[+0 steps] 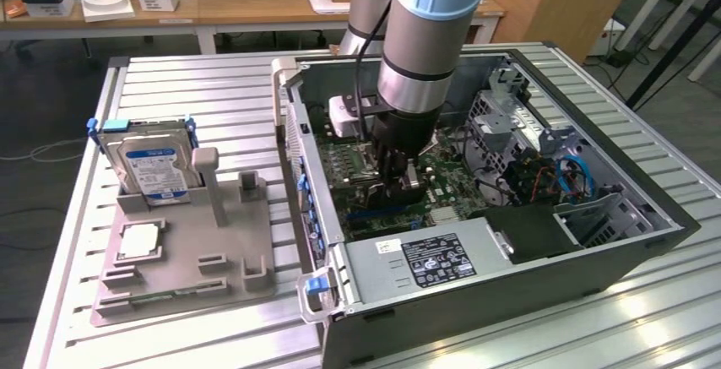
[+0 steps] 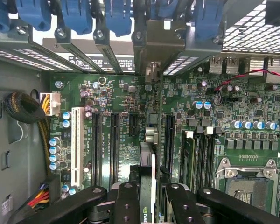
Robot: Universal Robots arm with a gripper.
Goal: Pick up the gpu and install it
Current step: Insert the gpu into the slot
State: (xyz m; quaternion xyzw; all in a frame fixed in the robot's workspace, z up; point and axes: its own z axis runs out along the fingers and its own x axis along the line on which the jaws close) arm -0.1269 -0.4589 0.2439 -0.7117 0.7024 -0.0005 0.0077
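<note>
A slatted metal counter [image 1: 203, 82] carries an open computer case [image 1: 586, 276], with a wooden desk behind it. Beside the case, on the exterior view's left, a grey holder [image 1: 225, 251] keeps a hard drive [image 1: 152, 170] upright and a processor chip [image 1: 138, 241] flat. The arm [image 1: 423, 40] reaches down into the case. Its tool [image 2: 147, 198] is closed on the gpu [image 2: 146, 179], held edge-on just above the motherboard [image 2: 233, 105], its bracket end toward the rear slot openings of the case.

A slatted metal table [image 1: 203, 90] carries a grey fixture tray [image 1: 186, 280] and open computer case [image 1: 631, 242].
</note>
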